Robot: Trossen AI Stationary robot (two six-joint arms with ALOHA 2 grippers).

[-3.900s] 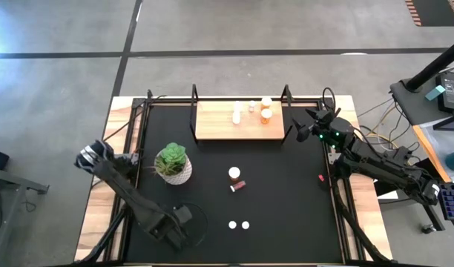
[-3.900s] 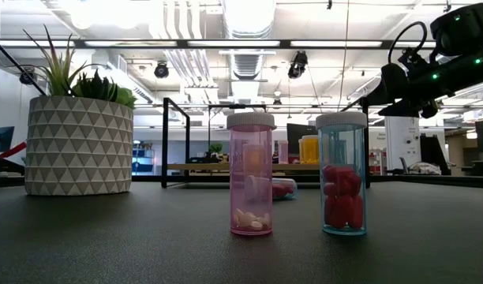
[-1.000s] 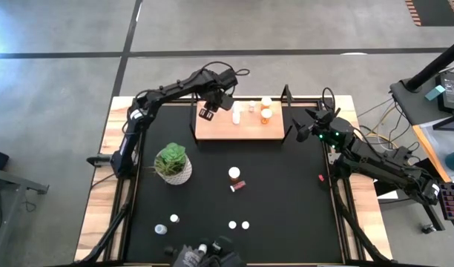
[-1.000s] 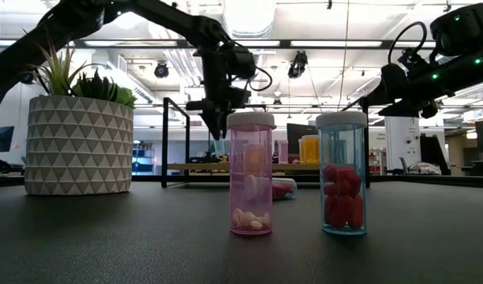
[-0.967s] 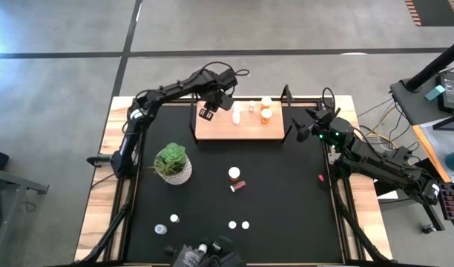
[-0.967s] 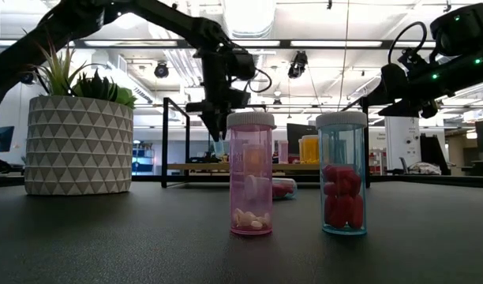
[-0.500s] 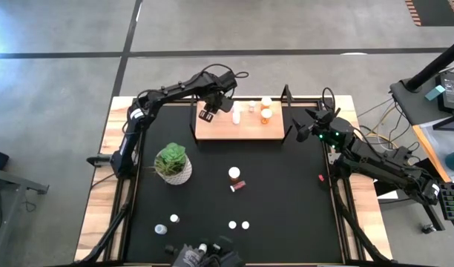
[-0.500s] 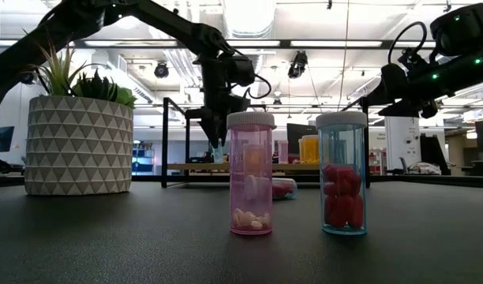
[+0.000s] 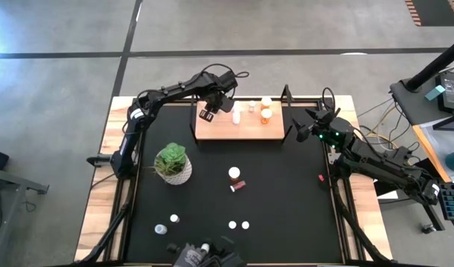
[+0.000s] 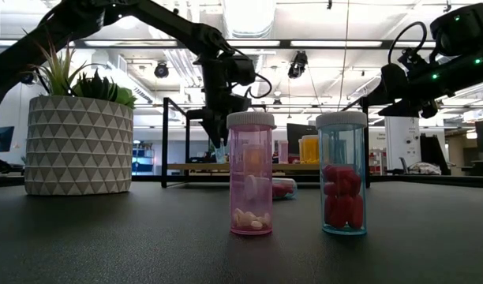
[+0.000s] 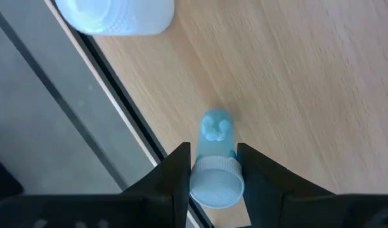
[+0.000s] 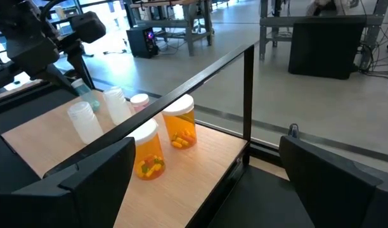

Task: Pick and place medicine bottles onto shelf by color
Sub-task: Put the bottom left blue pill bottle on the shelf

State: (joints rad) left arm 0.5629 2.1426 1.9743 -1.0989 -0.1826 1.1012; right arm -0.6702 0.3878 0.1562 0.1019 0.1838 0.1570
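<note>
seen from above, a potted plant (image 9: 173, 164) stands on the left of the black table (image 9: 286, 193). the left gripper (image 9: 209, 113) hangs over the left end of the wooden shelf (image 9: 242, 127), its two fingers clamped on a small blue bottle (image 11: 214, 158) just above the board. white and orange bottles (image 9: 265, 113) stand further right on the shelf. more bottles (image 9: 234, 173) sit mid-table. the right gripper (image 9: 310, 127) waits beside the shelf's right end, fingers spread apart.
</note>
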